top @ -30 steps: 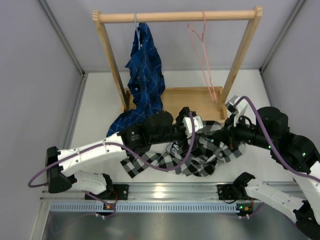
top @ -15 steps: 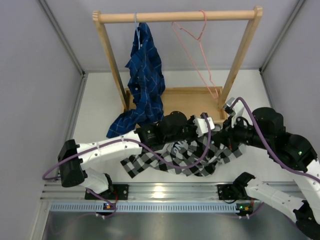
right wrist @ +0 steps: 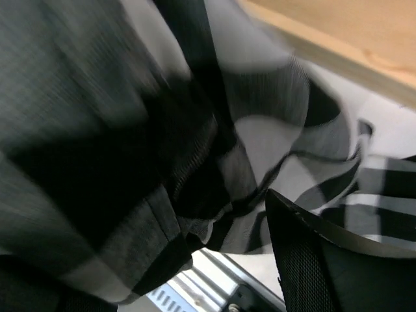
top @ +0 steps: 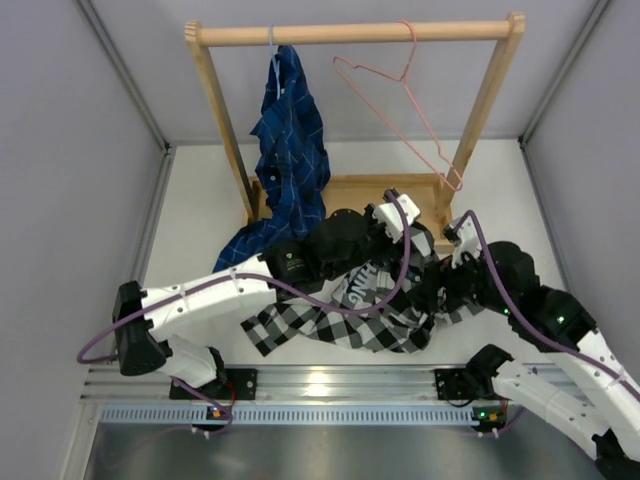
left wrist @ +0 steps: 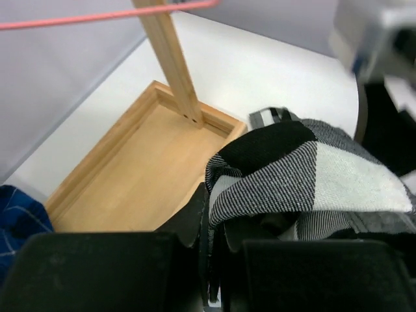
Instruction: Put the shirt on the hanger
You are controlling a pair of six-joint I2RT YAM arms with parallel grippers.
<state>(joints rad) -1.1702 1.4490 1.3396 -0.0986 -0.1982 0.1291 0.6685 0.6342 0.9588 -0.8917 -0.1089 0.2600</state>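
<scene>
The black-and-white checked shirt (top: 340, 325) lies bunched at the table's front, its dark patch with white lettering (top: 365, 280) raised. My left gripper (top: 393, 237) is shut on a fold of the shirt (left wrist: 292, 169), which is pinched between the jaws (left wrist: 218, 208) above the tray's near edge. My right gripper (top: 430, 290) sits just right of it, open. In the right wrist view, loose blurred shirt fabric (right wrist: 130, 130) drapes over one side and only one finger (right wrist: 305, 253) shows. The pink hanger (top: 404, 75) hangs from the rail, and its wire (left wrist: 78, 17) crosses the top of the left wrist view.
A wooden rack (top: 350, 33) stands at the back on a shallow wooden tray (top: 380, 195). One rack post (left wrist: 172, 58) rises from the tray (left wrist: 136, 182). A dark blue plaid shirt (top: 290, 150) hangs on the rack's left side. A metal rail (top: 320, 380) runs along the near edge.
My left gripper has closed on the shirt and lifted it back toward the tray. My right gripper has opened and let the fabric go. The pink hanger has swung round to face broadside.
</scene>
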